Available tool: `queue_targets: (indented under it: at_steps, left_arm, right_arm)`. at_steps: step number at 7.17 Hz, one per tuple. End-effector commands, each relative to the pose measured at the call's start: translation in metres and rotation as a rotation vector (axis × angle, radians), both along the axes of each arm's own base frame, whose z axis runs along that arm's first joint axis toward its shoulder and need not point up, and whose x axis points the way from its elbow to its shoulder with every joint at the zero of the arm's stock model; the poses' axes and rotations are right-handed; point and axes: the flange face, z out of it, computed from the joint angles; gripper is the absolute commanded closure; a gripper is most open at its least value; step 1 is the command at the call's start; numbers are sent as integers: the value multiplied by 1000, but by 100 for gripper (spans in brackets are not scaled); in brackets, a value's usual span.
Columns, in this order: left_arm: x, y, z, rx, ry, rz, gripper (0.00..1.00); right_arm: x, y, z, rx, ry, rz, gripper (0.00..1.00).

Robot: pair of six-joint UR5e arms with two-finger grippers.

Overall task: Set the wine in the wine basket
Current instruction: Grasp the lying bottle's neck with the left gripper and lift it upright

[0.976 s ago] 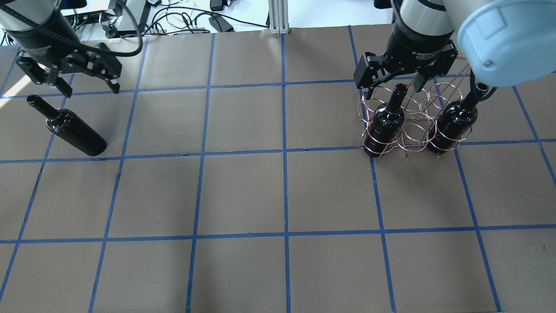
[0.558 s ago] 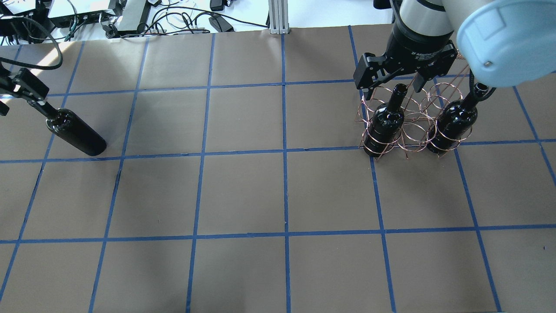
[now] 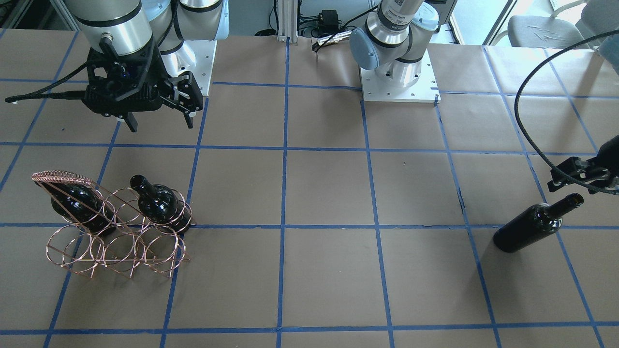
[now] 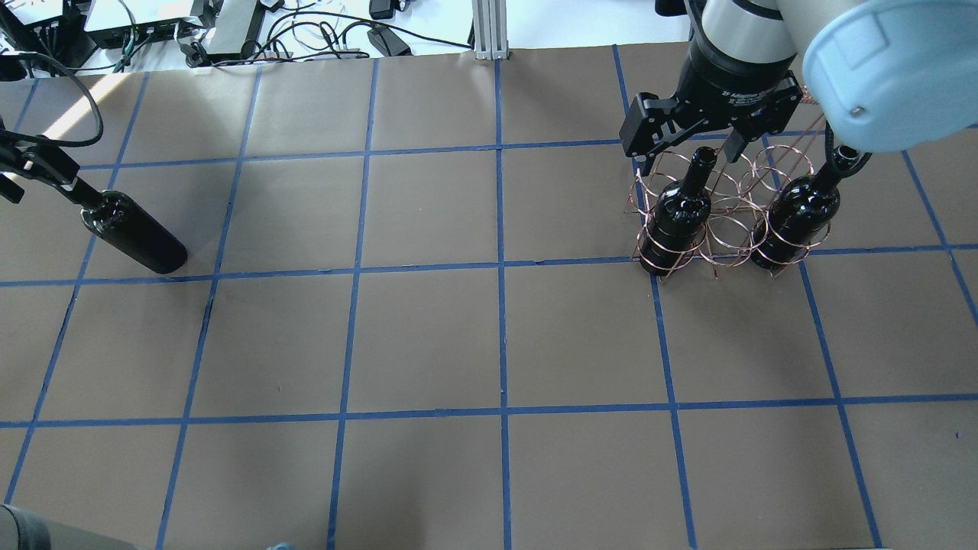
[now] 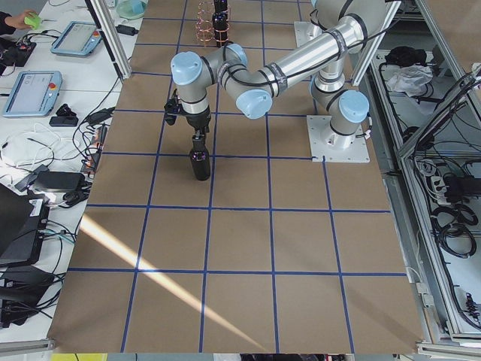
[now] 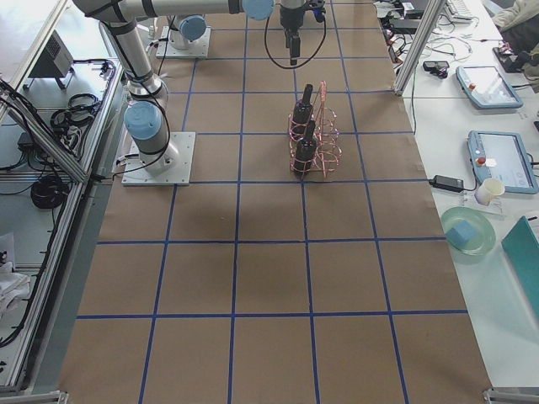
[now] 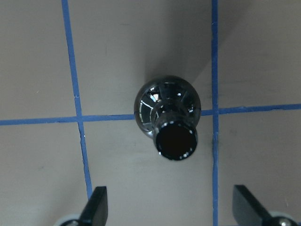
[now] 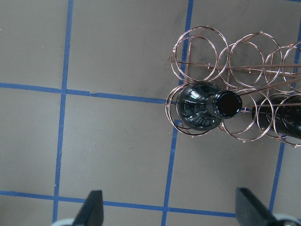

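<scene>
Your wine (image 7: 167,113) is glossy near-black glass — round shoulders, narrow neck, open mouth, no label — standing upright, well apart from the wine basket (image 3: 62,177) on its robot-left side. The left gripper (image 7: 169,188) hangs straight above it, fingers (image 7: 98,205) spread wide and clear of the glass; the mouth sits just ahead of their gap. The right gripper (image 3: 159,123), also spread, hangs above the wine basket.
</scene>
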Motion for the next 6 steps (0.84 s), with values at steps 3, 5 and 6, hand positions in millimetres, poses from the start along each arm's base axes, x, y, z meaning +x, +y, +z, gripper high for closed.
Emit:
queue_targets:
  at_steps: [3,5,6]
  left_arm:
    - [-16,-17,-10,-33,-8,-50,33]
    - [-14,-17,-11,-24,-13,-113,87]
    - [-13,-16,-10,-24,-13,-110,100]
  right_arm:
    - [-1,0,0,0,3,1,0]
    - [0,0,-1,3,2,1,0]
    - [0,0,-1,3,0,1,0]
